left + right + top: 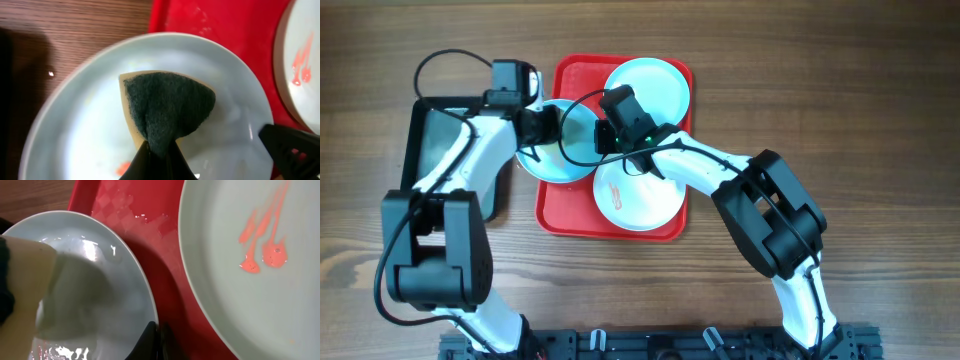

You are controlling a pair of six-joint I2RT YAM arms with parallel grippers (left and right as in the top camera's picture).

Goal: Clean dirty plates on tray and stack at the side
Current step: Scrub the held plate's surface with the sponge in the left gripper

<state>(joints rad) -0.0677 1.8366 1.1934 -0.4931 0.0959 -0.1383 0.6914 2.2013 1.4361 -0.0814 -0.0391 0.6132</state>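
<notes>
While left end effector (161, 162) clamps sponge (167, 105), right end effector (157, 341) seemingly pinches plate (117, 305).

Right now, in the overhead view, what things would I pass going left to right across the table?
black tray → left plate → whiter plate. The far plate overlaps the whiter one sideways, so it is left out of the order.

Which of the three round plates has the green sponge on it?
The pale turquoise round plate overhanging the red plastic tray at left: the left gripper holds the green sponge on it. The whiter plate carries red streaks; the far turquoise plate does too.
</notes>
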